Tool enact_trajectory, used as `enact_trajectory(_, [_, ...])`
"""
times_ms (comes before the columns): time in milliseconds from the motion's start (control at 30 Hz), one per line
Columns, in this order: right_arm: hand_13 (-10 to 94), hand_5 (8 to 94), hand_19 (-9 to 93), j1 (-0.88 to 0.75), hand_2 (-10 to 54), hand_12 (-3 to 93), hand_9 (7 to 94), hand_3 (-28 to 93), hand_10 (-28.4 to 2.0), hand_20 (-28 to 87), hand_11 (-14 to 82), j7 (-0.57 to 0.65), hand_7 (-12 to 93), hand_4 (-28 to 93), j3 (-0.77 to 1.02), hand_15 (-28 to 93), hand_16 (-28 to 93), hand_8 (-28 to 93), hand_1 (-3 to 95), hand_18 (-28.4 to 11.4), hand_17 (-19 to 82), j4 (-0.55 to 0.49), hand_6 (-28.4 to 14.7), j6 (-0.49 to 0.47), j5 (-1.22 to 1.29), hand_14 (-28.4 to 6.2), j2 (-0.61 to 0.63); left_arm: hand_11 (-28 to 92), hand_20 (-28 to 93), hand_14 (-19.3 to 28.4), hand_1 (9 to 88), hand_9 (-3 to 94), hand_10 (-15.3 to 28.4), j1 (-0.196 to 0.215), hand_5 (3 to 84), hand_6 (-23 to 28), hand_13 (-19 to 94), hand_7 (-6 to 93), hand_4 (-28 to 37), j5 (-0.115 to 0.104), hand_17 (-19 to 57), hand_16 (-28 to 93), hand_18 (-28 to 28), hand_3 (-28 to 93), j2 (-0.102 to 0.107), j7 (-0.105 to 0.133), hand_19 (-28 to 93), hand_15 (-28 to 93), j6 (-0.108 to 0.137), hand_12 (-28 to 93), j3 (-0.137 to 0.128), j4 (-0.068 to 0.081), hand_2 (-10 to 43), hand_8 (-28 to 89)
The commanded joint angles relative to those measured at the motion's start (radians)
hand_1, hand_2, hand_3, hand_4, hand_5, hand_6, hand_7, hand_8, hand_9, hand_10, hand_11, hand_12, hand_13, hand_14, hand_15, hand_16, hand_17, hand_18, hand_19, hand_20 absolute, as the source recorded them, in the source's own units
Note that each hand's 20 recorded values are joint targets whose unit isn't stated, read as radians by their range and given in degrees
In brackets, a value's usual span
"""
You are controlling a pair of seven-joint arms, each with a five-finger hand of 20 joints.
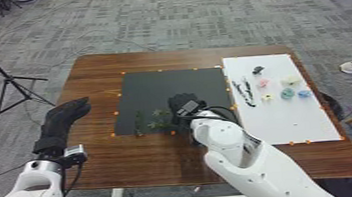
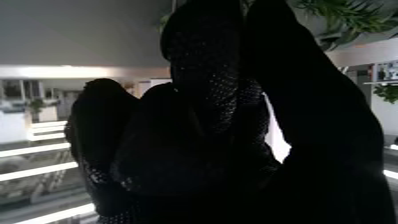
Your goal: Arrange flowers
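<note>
**Slim green sprig (image 1: 139, 123) lies left of the black-gloved right hand (image 1: 184, 102)!**

Head view: its long axis points away from the robot on the dark rectangular mat (image 1: 158, 85); the black-gloved left hand (image 1: 65, 115), relaxed, is farther off. Leftward looks the way.

Right wrist view: spiky green leaves (image 2: 354, 17) beside the right hand; pinching or spread, can't tell.

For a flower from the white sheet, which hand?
Probably the right hand: it is at the black mat, nearer the flowers on the white sheet; the left hand is beyond the mat's left side.
</note>
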Motion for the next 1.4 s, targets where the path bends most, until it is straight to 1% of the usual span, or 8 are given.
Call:
enact_trajectory(33, [94,86.1,93,0.027,-9.5,20.6,93.7,62,-10.0,63,45.1,0.037,30,-8,0.032,71,22,21,53.3,-12.6,73,0.031,-2.1,-0.036,0.03,0.6,-0.078,20,15,18.5,20.9,48.2,14.5,0.007,47.4,4.6,35,15.5,-26.7,-0.001,0.7,0,13.6,67,0.0,-0.012,8,18,-0.012,11,0.004,-0.01,1.0,-8])
enact_trajectory(467, [94,86.4,93,-0.003,-9.5,19.0,93.7,64,-10.4,63,47.1,0.089,31,-8,0.129,72,20,22,51.8,-12.3,74,0.111,-2.4,-0.06,0.03,0.6,-0.173,20,15,18.4,20.8,48.1,14.5,0.006,47.3,5.1,35,14.6,-26.5,0.001,0.6,0,13.6,67,-0.001,-0.032,8,18,-0.031,11,0.007,-0.01,1.0,-8])
enact_trajectory(733, [94,85.6,93,-0.014,-9.5,19.1,93.7,64,-10.4,62,45.6,0.105,32,-7,0.139,71,20,21,50.1,-11.8,74,0.091,-2.5,-0.082,0.097,0.2,-0.171,19,15,18.5,20.8,48.1,14.6,0.006,47.2,5.1,35,14.5,-26.5,0.001,0.6,0,13.6,67,0.001,-0.04,8,18,-0.038,11,0.004,-0.011,1.0,-8])
enact_trajectory(900, [94,85.3,93,-0.015,-7.8,19.7,93.7,68,-10.8,61,44.2,0.109,33,-5,0.147,70,21,14,39.3,-11.3,74,0.067,-2.0,-0.086,0.131,-0.3,-0.164,19,15,18.4,20.7,48.0,14.6,0.006,47.2,5.0,35,14.6,-26.4,0.002,0.6,1,13.6,67,0.003,-0.043,8,18,-0.043,11,0.003,-0.012,1.0,-8])
enact_trajectory(933, [94,85.2,93,-0.015,-6.8,19.6,93.7,68,-10.9,61,44.1,0.107,34,-4,0.15,70,21,9,37.1,-11.3,74,0.066,-2.0,-0.078,0.137,-0.3,-0.163,19,15,18.4,20.8,48.0,14.6,0.006,47.2,5.0,35,14.6,-26.4,0.002,0.6,1,13.6,67,0.004,-0.043,8,18,-0.042,11,0.003,-0.012,1.0,-8])
enact_trajectory(967, [94,85.3,93,-0.014,-5.5,19.7,93.7,69,-11.0,61,43.9,0.108,35,-4,0.153,69,21,-2,34.8,-11.4,74,0.063,-2.0,-0.075,0.145,-0.4,-0.162,19,15,18.4,20.8,47.9,14.5,0.003,47.2,5.0,34,14.5,-26.4,0.002,0.6,1,13.6,67,0.005,-0.043,8,18,-0.044,11,0.004,-0.01,1.1,-8])
enact_trajectory(1000, [94,85.5,93,-0.014,-4.8,19.7,93.7,69,-11.1,61,43.8,0.11,36,-3,0.155,69,21,-5,33.3,-11.4,74,0.059,-2.2,-0.08,0.149,-0.5,-0.161,19,15,18.4,20.8,47.9,14.5,0.004,47.2,5.0,34,14.6,-26.4,0.002,0.6,1,13.6,67,0.005,-0.044,8,18,-0.044,11,0.004,-0.011,1.1,-8])
enact_trajectory(1400, [94,85.7,93,-0.014,-3.8,19.4,93.7,68,-11.7,60,43.5,0.098,36,-3,0.18,69,20,-8,30.8,-11.3,74,0.054,-2.8,-0.054,0.164,-1.0,-0.16,19,15,18.5,20.8,47.8,14.5,-0.001,47.1,4.9,34,14.5,-26.2,0.003,0.5,1,13.7,67,0.007,-0.048,8,18,-0.052,11,0.008,-0.008,1.0,-8])
